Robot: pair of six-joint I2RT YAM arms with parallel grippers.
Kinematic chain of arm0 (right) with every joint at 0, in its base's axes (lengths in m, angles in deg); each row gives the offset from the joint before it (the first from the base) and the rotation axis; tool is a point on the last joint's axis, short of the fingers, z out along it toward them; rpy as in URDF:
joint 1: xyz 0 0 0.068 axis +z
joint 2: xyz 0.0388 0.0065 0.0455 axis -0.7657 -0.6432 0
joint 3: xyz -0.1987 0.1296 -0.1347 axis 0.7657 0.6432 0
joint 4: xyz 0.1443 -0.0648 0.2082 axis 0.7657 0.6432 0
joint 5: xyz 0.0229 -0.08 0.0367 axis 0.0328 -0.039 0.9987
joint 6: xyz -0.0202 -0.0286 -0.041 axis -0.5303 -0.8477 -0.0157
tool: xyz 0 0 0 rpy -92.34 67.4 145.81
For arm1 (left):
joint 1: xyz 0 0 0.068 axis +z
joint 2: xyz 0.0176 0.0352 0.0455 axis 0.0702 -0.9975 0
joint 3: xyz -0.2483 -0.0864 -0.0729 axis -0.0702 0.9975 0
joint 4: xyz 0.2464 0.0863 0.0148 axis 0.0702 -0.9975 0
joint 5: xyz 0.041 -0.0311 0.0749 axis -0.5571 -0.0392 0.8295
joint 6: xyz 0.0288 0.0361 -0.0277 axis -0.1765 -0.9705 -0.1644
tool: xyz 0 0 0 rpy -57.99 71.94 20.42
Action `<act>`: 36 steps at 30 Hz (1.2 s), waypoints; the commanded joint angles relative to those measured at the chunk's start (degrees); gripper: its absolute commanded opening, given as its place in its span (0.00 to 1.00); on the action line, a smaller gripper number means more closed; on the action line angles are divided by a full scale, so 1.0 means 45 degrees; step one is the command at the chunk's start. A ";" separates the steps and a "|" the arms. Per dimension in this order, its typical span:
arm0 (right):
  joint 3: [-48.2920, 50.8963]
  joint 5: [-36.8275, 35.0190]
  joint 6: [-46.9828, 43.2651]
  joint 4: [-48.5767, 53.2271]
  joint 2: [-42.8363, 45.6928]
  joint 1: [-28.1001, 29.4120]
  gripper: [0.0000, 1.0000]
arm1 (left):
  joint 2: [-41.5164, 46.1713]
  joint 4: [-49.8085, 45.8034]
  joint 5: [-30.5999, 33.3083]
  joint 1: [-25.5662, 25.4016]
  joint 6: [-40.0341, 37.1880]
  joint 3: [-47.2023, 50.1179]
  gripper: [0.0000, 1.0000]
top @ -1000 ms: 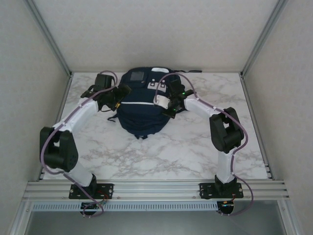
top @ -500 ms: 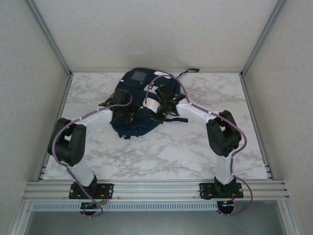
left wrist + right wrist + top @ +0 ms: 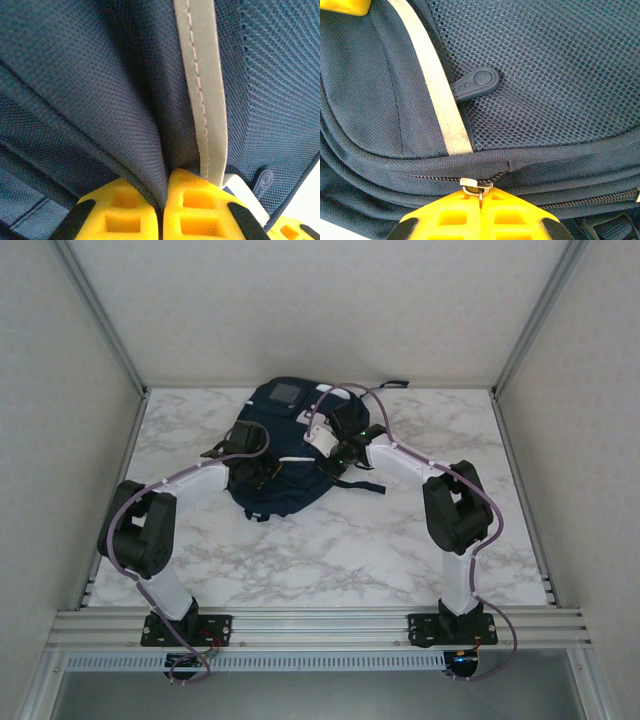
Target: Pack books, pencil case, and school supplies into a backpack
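No words or numbers can be read anywhere on the bag.

The nearest thing to a marking is a dark rubber tab [image 3: 476, 84] on the mesh of the backpack [image 3: 560, 75], just above the middle of the right wrist view, toward 12 o'clock. It carries a short row of small raised rings and a round emblem at its wide end, and neither resolves into letters. A rubber tab [image 3: 263, 181] of the same kind sits at 4 o'clock in the left wrist view, its round emblem blurred. Seen from above, a grey square patch [image 3: 286, 394] lies at the backpack's 12 o'clock end, too small to tell whether it bears print.
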State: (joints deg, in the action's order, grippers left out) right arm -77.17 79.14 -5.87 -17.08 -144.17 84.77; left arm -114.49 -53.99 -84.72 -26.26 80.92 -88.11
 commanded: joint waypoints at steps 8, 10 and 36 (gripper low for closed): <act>-0.0607 -0.2795 0.2380 -0.0161 0.0108 -0.1326 0.00 | 0.0853 -0.1122 0.1719 0.0723 -0.0923 0.0812 0.00; -0.0325 -0.1760 0.2737 -0.0361 0.0308 -0.1328 0.05 | 0.0989 -0.1123 0.1642 0.0729 -0.0980 0.0872 0.00; 1.1299 -0.6009 0.4240 -0.7712 0.7814 -0.3673 0.61 | 0.5575 -0.3991 1.1393 0.1263 -0.7617 0.0999 0.95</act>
State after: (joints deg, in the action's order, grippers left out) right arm -31.95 59.94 14.44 -39.33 -111.89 69.52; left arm -90.87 -71.21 -50.05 -21.48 55.56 -87.26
